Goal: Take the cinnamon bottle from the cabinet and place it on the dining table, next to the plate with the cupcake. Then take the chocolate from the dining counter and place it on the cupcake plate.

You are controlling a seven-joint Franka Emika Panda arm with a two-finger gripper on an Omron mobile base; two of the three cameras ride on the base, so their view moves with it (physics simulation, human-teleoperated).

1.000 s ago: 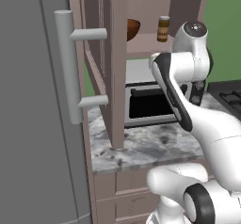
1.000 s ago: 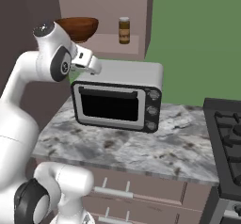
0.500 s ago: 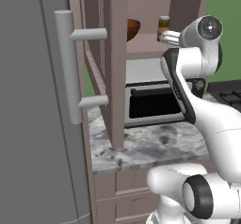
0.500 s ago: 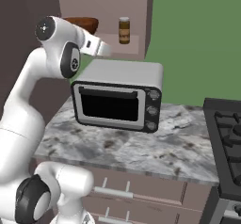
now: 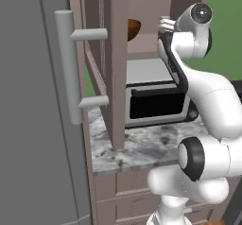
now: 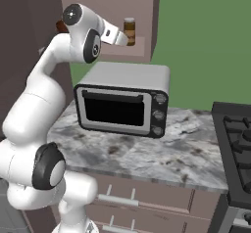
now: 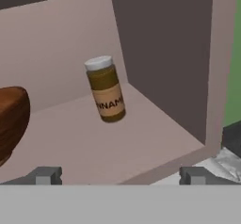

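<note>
The cinnamon bottle (image 7: 106,90) is a small brown jar with a pale lid and an orange-brown label. It stands upright on the shelf of the pinkish-brown cabinet (image 7: 160,39), near its right wall. In the right base view the bottle (image 6: 129,31) stands on the cabinet (image 6: 142,2) shelf above the toaster oven. My gripper (image 6: 124,40) is raised to shelf height, just in front and left of the bottle, not touching it. In the hand view the gripper (image 7: 120,176) is open, with the bottle ahead between the fingertips (image 7: 44,175) and well beyond them.
A dark wooden bowl (image 7: 12,119) sits on the same shelf, left of the bottle. The cabinet's open door (image 5: 118,77) stands left of the arm. Below are a silver toaster oven (image 6: 122,100) on a marble counter (image 6: 147,149), a stove (image 6: 240,149) and a grey door.
The arm has lifted and swung the hand up from beside the toaster oven to shelf level, bringing the gripper closer to the bottle. The bottle has stayed put.
</note>
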